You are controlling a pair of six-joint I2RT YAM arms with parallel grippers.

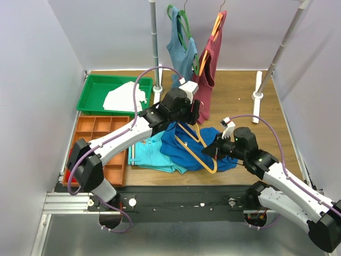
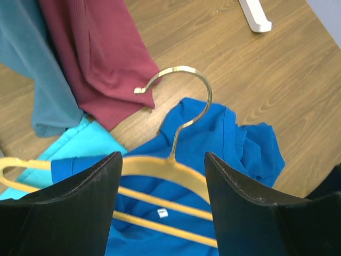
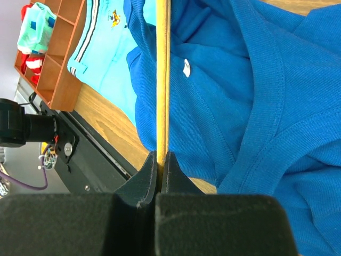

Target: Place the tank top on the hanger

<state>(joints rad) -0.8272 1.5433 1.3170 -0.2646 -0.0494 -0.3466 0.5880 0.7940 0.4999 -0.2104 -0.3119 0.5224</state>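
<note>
Holding the hanger [image 3: 162, 80] by one thin side bar, the right gripper [image 3: 161, 160] was clenched tight, pads pressed flat on the plastic. The left gripper [image 2: 162, 166] stood spread wide, a finger on each side of the hanger's shoulder below the metal hook, grasping nothing. The tank top [image 1: 173, 143] lay crumpled on the table [image 1: 234, 101] under the hanger, touching the turquoise garment [image 1: 151, 154]. Step judged: threading already begun. Next move likely called for the free left fingers to close on the hanger's neck and the right gripper to let go — the bunched cloth looked fiddly.

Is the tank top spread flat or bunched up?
Bunched up: the tank top lies in rumpled folds beneath the hanger.
</note>
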